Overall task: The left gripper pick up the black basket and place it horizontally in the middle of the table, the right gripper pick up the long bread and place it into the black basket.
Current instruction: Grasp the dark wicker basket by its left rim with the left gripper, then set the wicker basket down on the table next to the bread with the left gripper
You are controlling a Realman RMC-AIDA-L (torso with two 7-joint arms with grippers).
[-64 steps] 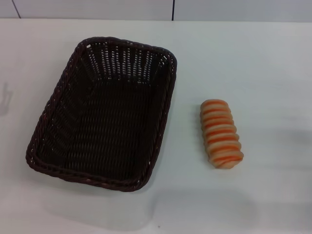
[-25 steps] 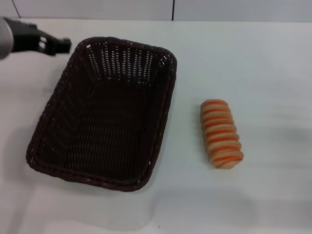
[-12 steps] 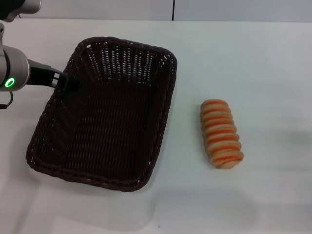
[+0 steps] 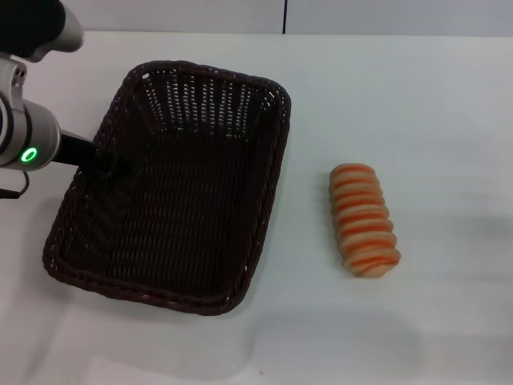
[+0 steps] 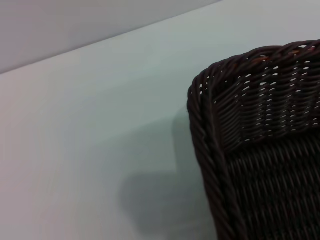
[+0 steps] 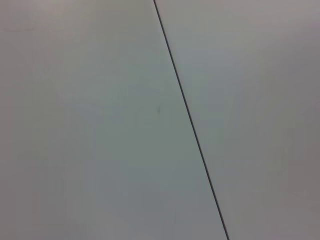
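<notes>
The black basket (image 4: 172, 188) stands lengthwise on the left half of the white table (image 4: 417, 104), its long side running away from me. My left gripper (image 4: 108, 166) reaches in from the left and sits at the basket's left rim, its black fingers dark against the weave. The left wrist view shows a corner of the basket (image 5: 260, 125) and the table beside it. The long bread (image 4: 363, 219), striped orange and tan, lies on the table to the right of the basket, apart from it. My right gripper is out of view.
A grey wall with a dark vertical seam (image 4: 284, 16) runs behind the table's far edge. The right wrist view shows only a plain surface with a dark seam (image 6: 190, 120).
My left arm came in from the upper left and moved down along the basket's left rim toward me. The basket and the bread have not moved.
</notes>
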